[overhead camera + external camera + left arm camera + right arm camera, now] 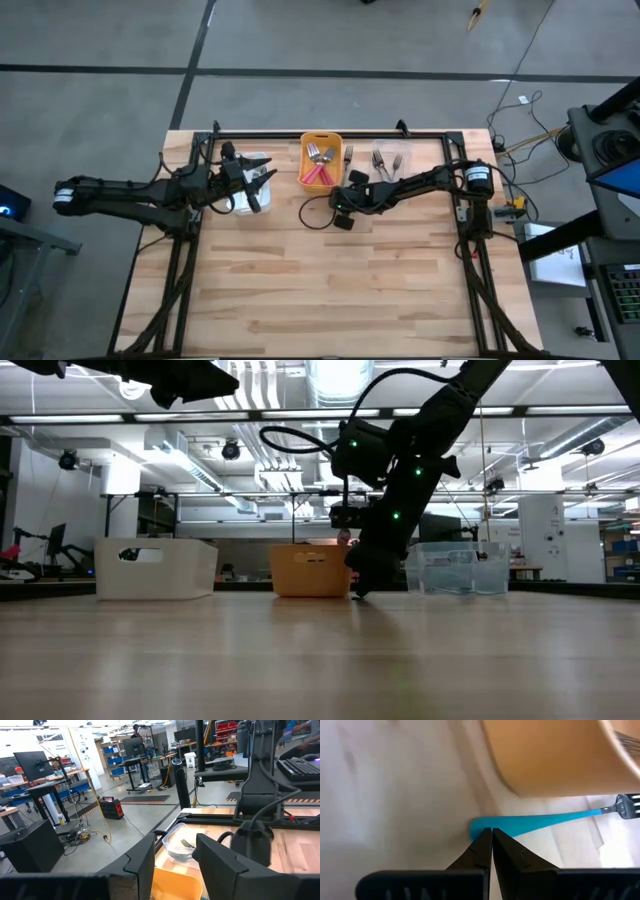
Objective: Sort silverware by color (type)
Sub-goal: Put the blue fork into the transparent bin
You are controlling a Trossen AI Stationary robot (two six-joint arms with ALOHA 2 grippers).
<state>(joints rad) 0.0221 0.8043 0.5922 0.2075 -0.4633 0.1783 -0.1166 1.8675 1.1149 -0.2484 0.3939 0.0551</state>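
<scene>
Pressed together at their tips, the right gripper [491, 836] is right over the broad end of a teal-handled fork [540, 821] lying flat on the table [330, 290] just beside the orange bin [321, 140]; light, stiff and slick, it looks best taken at that wide handle end. Left gripper [175, 865] hovers with fingers spread and empty over the white bin [262, 159]. I count two pink-handled forks [318, 172] in the orange bin and two metal ones in the clear bin [455, 568]
</scene>
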